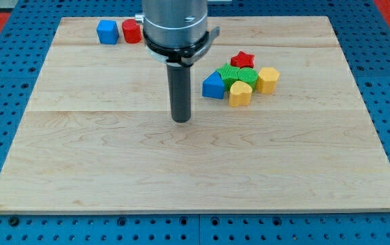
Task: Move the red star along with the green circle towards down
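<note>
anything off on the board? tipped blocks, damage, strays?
Nothing stands out. The red star, green circle, a second green block, blue block and two yellow blocks sit clustered. My tip is left of them, touching none.

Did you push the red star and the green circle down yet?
Not yet. The red star and green circle sit in the cluster near the view's top. My tip is left of them, touching no block. The whole push is left.
</note>
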